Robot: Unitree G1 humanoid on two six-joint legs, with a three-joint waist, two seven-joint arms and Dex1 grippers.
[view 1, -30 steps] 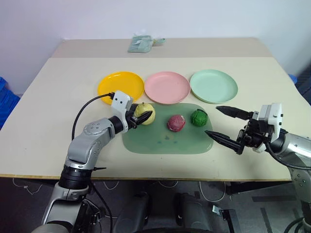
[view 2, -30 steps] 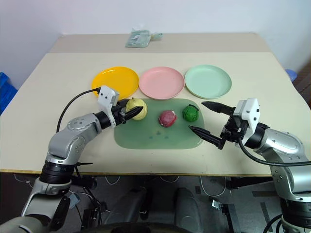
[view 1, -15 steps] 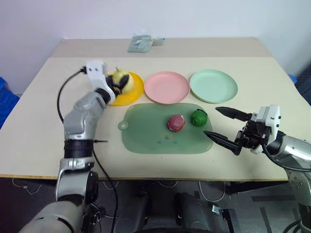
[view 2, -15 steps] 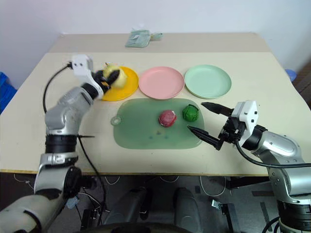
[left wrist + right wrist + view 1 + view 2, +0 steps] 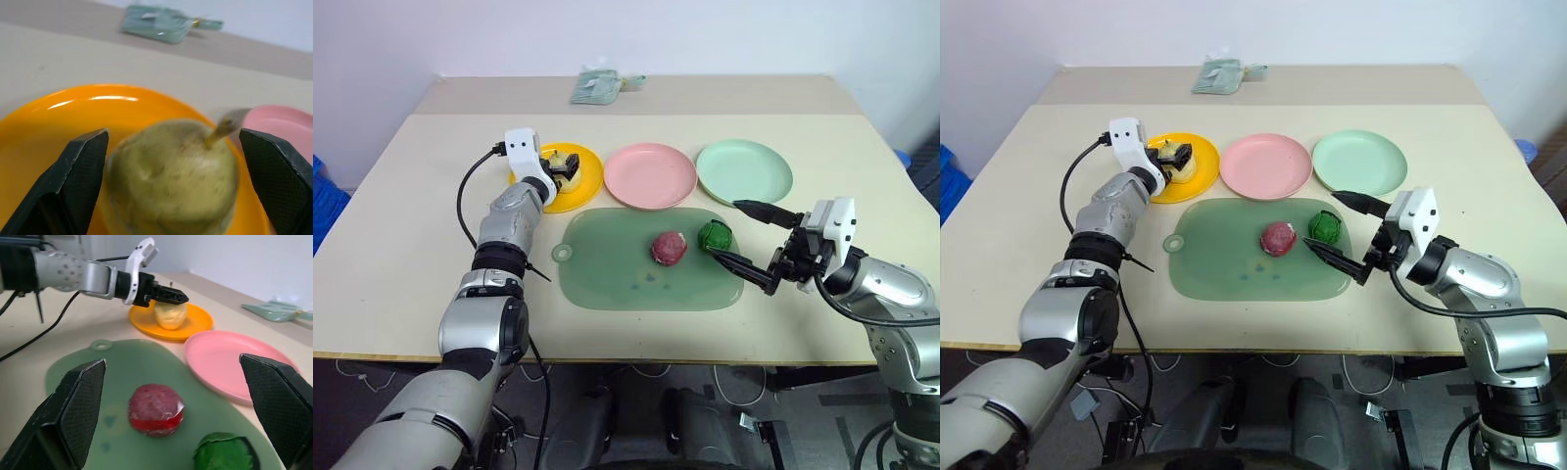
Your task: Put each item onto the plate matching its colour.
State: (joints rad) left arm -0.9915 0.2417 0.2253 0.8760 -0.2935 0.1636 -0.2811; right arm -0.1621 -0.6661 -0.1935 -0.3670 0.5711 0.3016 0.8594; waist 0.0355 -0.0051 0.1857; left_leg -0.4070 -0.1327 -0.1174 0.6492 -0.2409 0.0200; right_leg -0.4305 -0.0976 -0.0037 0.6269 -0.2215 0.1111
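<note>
The pale yellow pear [image 5: 171,171] rests on the yellow plate [image 5: 579,196]. My left gripper [image 5: 562,168] is open, with one finger on each side of the pear. The dark red-purple lump [image 5: 668,248] and the dark green ball [image 5: 714,236] lie on the large green board [image 5: 617,269]. My right gripper [image 5: 722,228] is open just right of the green ball, with its tips reaching past the ball's near and far sides and nothing held. The pink plate [image 5: 650,176] and the pale green plate [image 5: 744,172] hold nothing.
The three plates stand in a row behind the green board. A pale green packet [image 5: 597,88] lies at the table's far edge. A black cable [image 5: 470,191] loops from my left wrist over the table. Bare tabletop surrounds the board on both sides.
My left arm carried the pear from the board up to the yellow plate and its jaws opened there. My right gripper moved left, close to the green ball.
</note>
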